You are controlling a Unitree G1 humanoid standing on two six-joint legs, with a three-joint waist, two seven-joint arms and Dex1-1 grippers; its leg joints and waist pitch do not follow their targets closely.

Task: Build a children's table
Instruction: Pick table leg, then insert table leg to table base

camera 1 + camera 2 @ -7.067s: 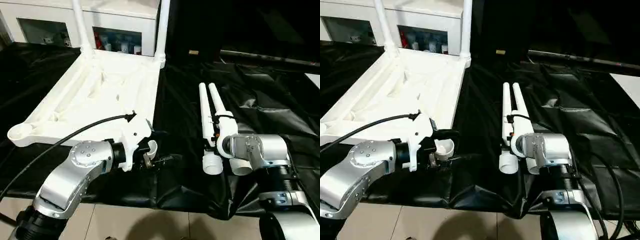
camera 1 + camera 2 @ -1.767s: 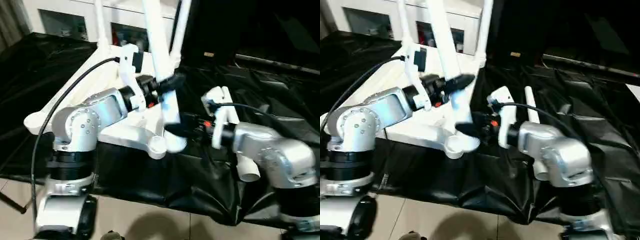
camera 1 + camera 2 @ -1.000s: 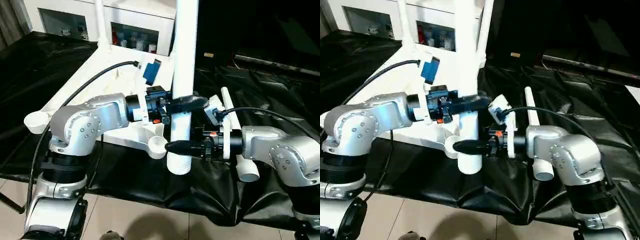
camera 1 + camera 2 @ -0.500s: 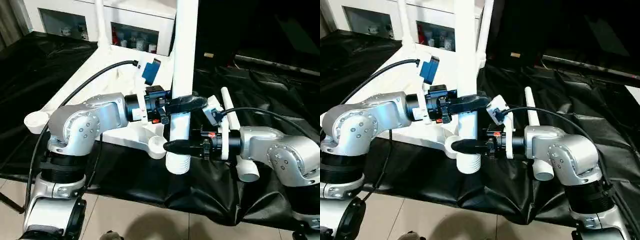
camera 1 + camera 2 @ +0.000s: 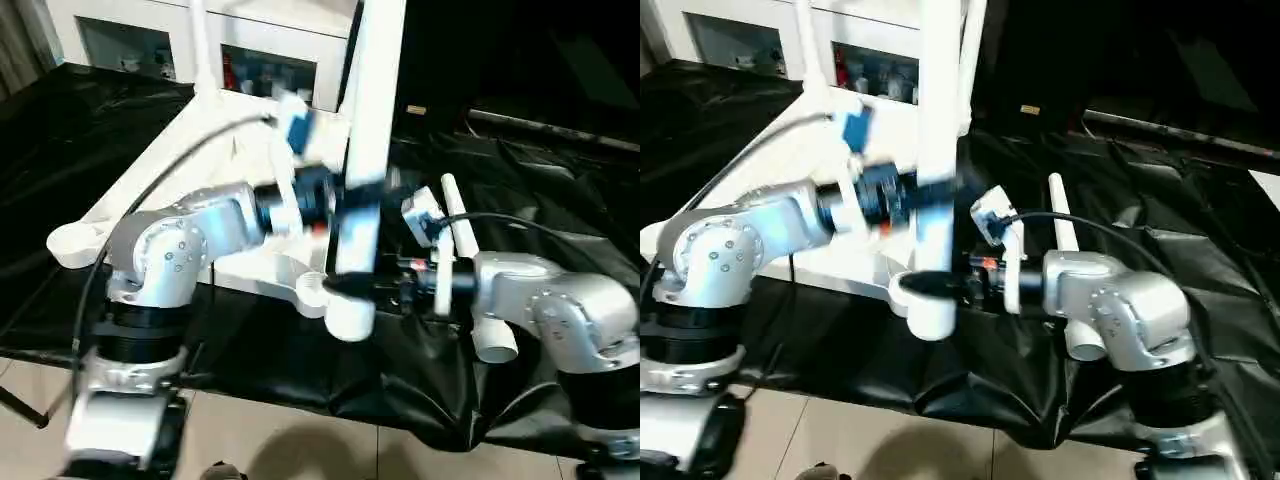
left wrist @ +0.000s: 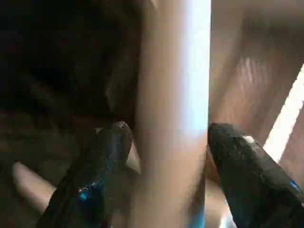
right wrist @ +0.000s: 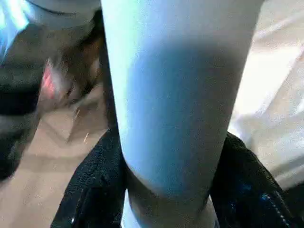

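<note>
- The leg point(image 5: 362, 170) we are working with stands nearly upright in the air, wide end down, just above and beside the near corner socket point(image 5: 313, 293) of the upturned table top point(image 5: 190, 190).
- We judge it is kept vertical so its wide end can go straight down into that socket.
- Our right gripper point(image 7: 166, 190) clamps the leg low down; in the right wrist view both black fingers point(image 7: 95, 185) press against the tube, so it carries the weight near the end that must be guided.
- Our left gripper point(image 6: 166, 142) sits higher on the same leg. In the left wrist view the fingers point(image 6: 102, 156) stand either side of the tube with a visible gap on at least one side, so we read it as loose around the leg, not squeezing.
- Two legs point(image 5: 200, 45) already rise from the far corners of the table top, near the white cabinet point(image 5: 150, 45).
- One spare leg point(image 5: 470, 260) lies on the black cloth point(image 5: 560, 200) behind the right arm.
- The near left socket point(image 5: 70, 240) is unfilled.
</note>
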